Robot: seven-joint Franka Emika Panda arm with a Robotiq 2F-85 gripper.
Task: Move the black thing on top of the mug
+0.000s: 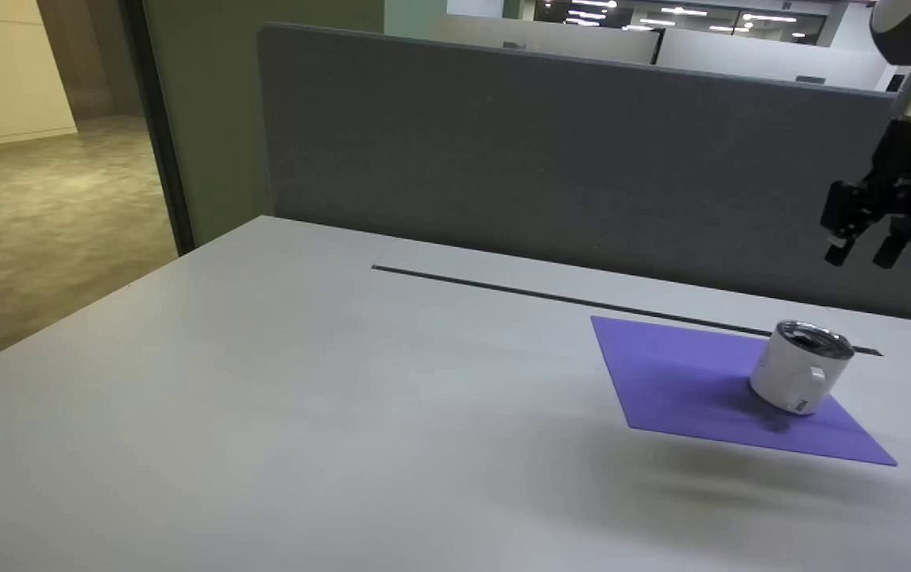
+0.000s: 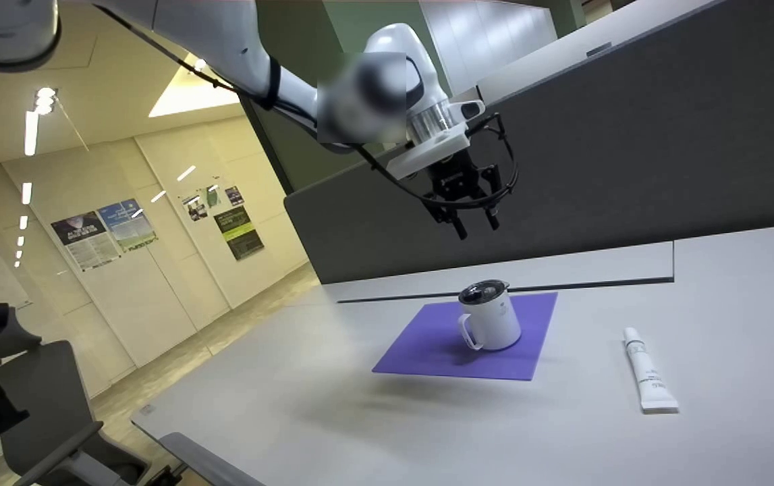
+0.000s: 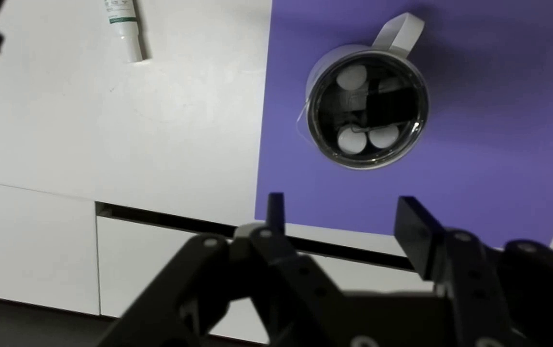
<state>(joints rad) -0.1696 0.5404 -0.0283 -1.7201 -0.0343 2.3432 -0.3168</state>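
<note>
The mug [image 1: 790, 380] is white and squat with a clear, dark-looking lid. It stands upright on the purple mat and shows in both exterior views [image 2: 496, 325]. In the wrist view the mug [image 3: 398, 34] is seen from above with its handle at the top. The black thing [image 3: 392, 107] is a small dark block on the lid's right half; in the exterior views it blends into the dark lid. My gripper [image 3: 339, 212] is open and empty. In both exterior views the gripper [image 1: 862, 256] [image 2: 477, 228] hangs well above the mug, touching nothing.
The purple mat [image 1: 662, 365] lies under the mug. A white tube [image 2: 650, 378] lies on the white table, apart from the mat. A dark slot [image 2: 589, 284] runs along the table behind the mat. A tall dark grey partition [image 2: 629, 169] stands at the table's back.
</note>
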